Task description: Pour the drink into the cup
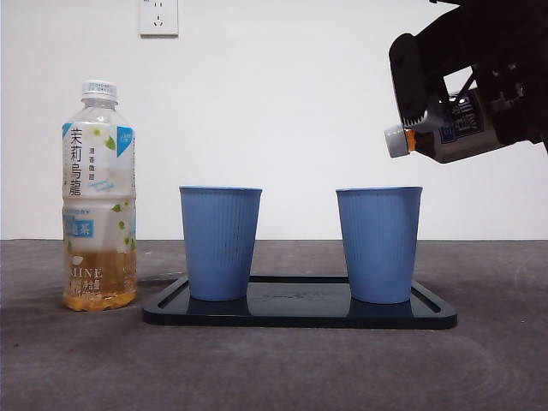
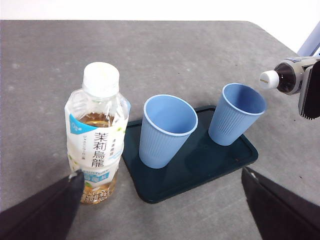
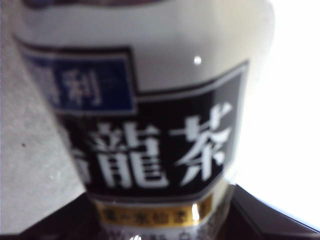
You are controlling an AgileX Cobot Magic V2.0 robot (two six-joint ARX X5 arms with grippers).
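Overhead, right hand (image 1: 479, 103) grips glossy bottle (image 1: 445, 128)

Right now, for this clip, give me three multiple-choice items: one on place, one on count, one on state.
1. The dark-labelled tea bottle in the right gripper is:
A. tipped above the right-hand blue ribbed plastic cup
B. standing on the tray
C. inside a cup

2. Blue cups on the dark rectangular tray:
A. one
B. two
C. three

3. The clear white-capped tea bottle on the table is:
A. lying down
B. upright, capped
C. uncapped

A: its cap points sideways over the cup.
B: the left-hand cup is the second.
C is wrong; B: cap on.
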